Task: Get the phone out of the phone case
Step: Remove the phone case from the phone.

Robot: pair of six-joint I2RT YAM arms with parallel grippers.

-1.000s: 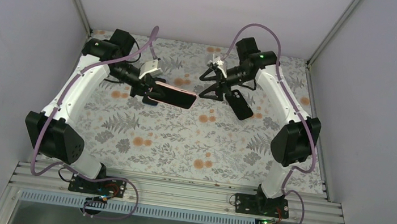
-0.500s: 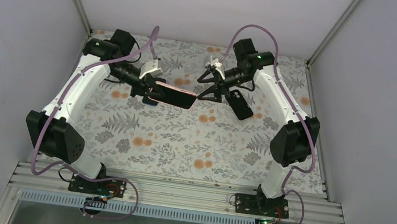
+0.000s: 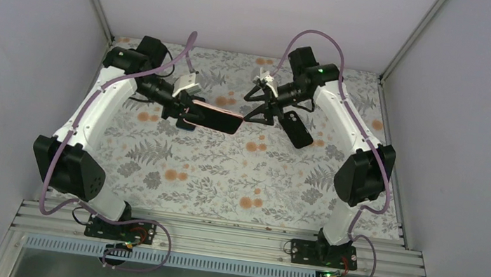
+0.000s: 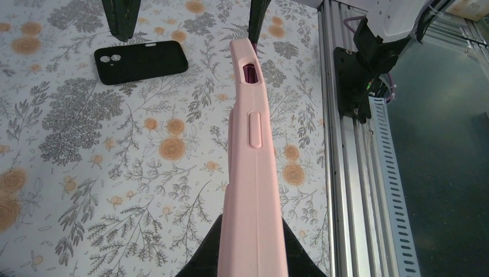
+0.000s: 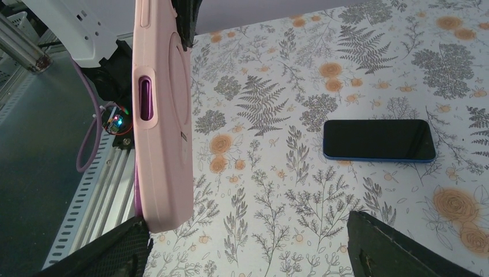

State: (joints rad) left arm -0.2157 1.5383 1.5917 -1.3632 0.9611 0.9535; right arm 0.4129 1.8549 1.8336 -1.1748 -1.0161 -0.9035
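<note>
My left gripper (image 3: 186, 111) is shut on a pink phone case (image 3: 216, 116) and holds it edge-up above the table. The left wrist view shows the case (image 4: 254, 173) rising out between my black fingers (image 4: 202, 259). A purple phone edge shows inside the case (image 5: 137, 199). My right gripper (image 3: 252, 105) is open wide at the free end of the case. In the right wrist view the case (image 5: 164, 115) hangs just above the left finger (image 5: 109, 254); I cannot tell whether they touch. The right finger (image 5: 403, 248) stands far from it.
A black empty phone case (image 3: 297, 128) lies on the floral table cover under the right arm, and it also shows in the left wrist view (image 4: 141, 61). A dark phone with a blue edge (image 5: 377, 140) lies flat on the table. A metal rail (image 4: 357, 190) runs along the near edge.
My right gripper has moved slightly left, closer to the free end of the pink case. The left gripper and the case have barely moved.
</note>
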